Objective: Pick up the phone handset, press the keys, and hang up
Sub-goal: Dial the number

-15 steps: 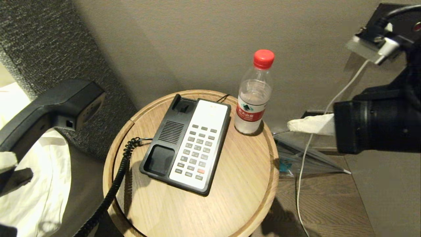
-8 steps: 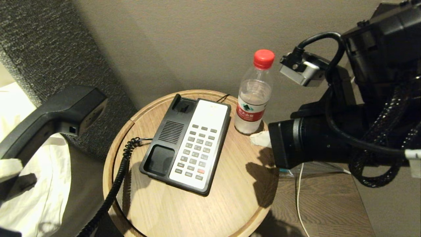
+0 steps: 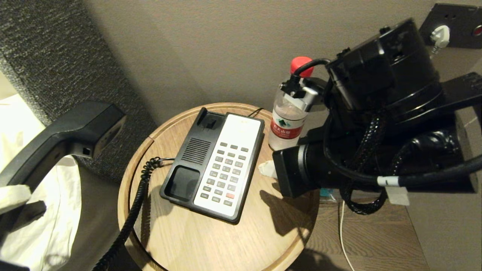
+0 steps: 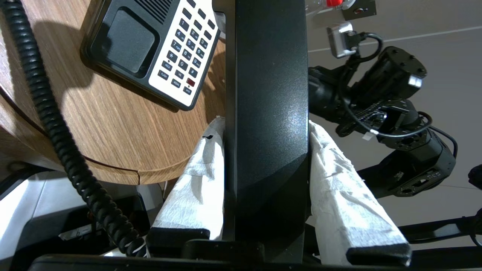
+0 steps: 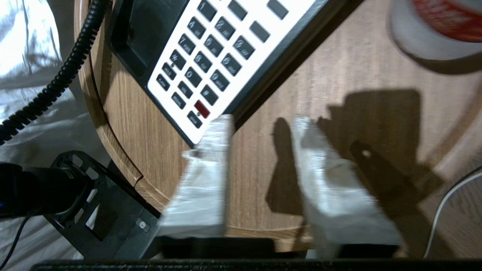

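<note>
One round wooden table (image 3: 278, 233), carrying one phone base (image 3: 188, 180) and one clear plastic bottle (image 3: 288, 124). One red cap on the bottle, one red band label with white characters too small to read, partly hidden behind the right arm; contents cannot be told.

One phone handset (image 4: 267, 113), black, lifted clear of the table at the left, off its cradle, clamped between the two white-wrapped fingers (image 4: 196, 184) of the left claw (image 4: 265, 126). One coiled black cord (image 3: 131, 214) hanging over the table's left edge.

The keys (image 5: 205, 67): rows of small grey buttons plus one red button (image 5: 202, 109) on the white faceplate; digits on several keys in the right wrist view, with small lettering on the lowest ones too blurred to read reliably.

Right claw (image 5: 261, 122) just beside the base's right edge, above bare wood, near the bottle; two wrapped fingers parted with a gap between them, gripping nothing, one tip close to the faceplate corner by the red button.

One white cable (image 3: 340, 233) down on the floor at the right. White bedding (image 3: 41, 226) at the far left.
</note>
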Motion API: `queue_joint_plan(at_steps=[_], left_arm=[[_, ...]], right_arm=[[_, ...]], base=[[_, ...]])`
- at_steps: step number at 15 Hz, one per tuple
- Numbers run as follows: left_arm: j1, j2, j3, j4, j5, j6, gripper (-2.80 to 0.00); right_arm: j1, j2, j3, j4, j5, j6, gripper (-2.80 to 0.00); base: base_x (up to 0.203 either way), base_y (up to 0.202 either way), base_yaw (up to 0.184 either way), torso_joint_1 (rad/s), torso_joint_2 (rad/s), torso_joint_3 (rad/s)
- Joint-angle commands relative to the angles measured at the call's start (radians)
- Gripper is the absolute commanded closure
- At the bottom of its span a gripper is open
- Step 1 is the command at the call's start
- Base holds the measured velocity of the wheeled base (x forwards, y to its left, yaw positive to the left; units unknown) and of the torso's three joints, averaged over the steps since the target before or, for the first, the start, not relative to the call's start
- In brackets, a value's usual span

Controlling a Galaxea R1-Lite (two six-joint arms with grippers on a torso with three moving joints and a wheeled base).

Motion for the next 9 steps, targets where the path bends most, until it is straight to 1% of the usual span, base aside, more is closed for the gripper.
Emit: queue_joint_plan(at_steps=[1, 3, 8, 9], left_arm=[[0.0, -0.001, 0.01, -0.001, 0.0, -0.005, 0.0], [0.0, -0.001, 0.015, -0.001, 0.0, -0.005, 0.0], [0.0, -0.014, 0.02, -0.001, 0.0, -0.004, 0.0], [0.0, -0.018, 0.023, 0.0, 0.0, -0.004, 0.0]], right_arm=[[0.008, 0.035, -0.016, -0.004, -0.002, 0.003, -2.8], [0.008, 0.059, -0.041, -0.007, -0.023, 0.002, -2.8], [0.016, 0.089, -0.07, -0.01, -0.037, 0.0, -2.8], [0.022, 0.11, -0.102, -0.01, -0.055, -0.002, -2.8]], base=[[0.0, 0.0, 0.0, 0.0, 0.0, 0.0], [0.0, 0.0, 0.0, 0.0, 0.0, 0.0], [0.0, 0.0, 0.0, 0.0, 0.0, 0.0], [0.0, 0.0, 0.0, 0.0, 0.0, 0.0]])
